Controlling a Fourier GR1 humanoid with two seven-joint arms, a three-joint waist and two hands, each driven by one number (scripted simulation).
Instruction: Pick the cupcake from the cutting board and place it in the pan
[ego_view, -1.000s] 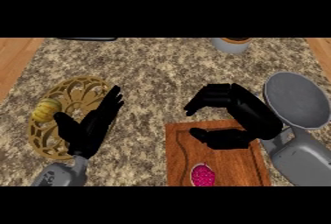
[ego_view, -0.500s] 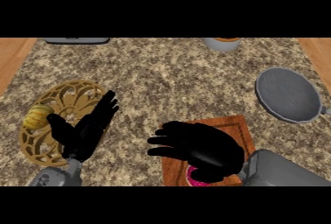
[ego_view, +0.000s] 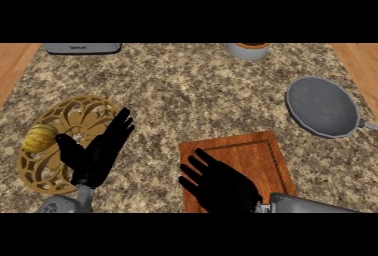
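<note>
Over rectangular wooden cutting board (ego_view: 247, 150), spread right hand (ego_view: 218, 182)

Even, bright light — soft shadows, no glare, slight blur.

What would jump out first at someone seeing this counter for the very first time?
Probably the two black hands at the bottom: the right hand spread open over the wooden cutting board, the left hand resting open over a golden openwork trivet that carries a yellowish item. Next, the grey pan lying apart at the right.
</note>
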